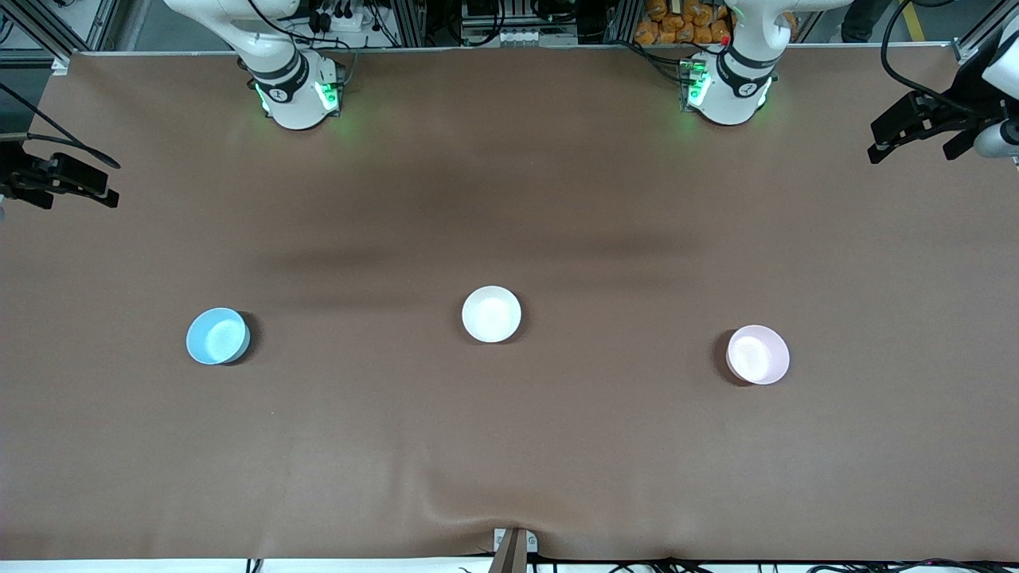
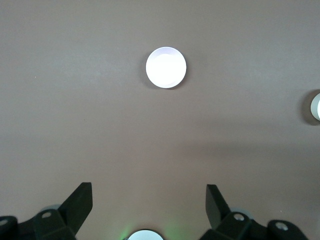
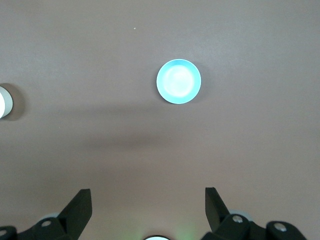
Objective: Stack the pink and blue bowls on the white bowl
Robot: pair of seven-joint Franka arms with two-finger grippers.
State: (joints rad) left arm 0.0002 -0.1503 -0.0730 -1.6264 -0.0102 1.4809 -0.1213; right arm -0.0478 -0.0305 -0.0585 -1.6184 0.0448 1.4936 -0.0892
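Nothing is stacked yet: all three bowls sit apart on the brown table [image 1: 509, 446], each empty and upright. The white bowl [image 1: 491, 314] is in the middle of the table. The blue bowl [image 1: 217, 336] lies well apart from it toward my right arm's end and a little nearer the front camera; the pink bowl [image 1: 758, 354] lies well apart toward my left arm's end, nearer the front camera again. My left gripper [image 2: 149, 200] hangs high over the table at its own end, jaws spread wide with nothing between them, and it looks down on the pink bowl. My right gripper [image 3: 148, 200] hangs the same way at its end, jaws wide and empty, with the blue bowl below it. Neither hand touches anything. So I judge the whole job is still ahead: go down to one coloured bowl, grip its rim, carry it to the white bowl and set it inside, then do the same with the other on top.
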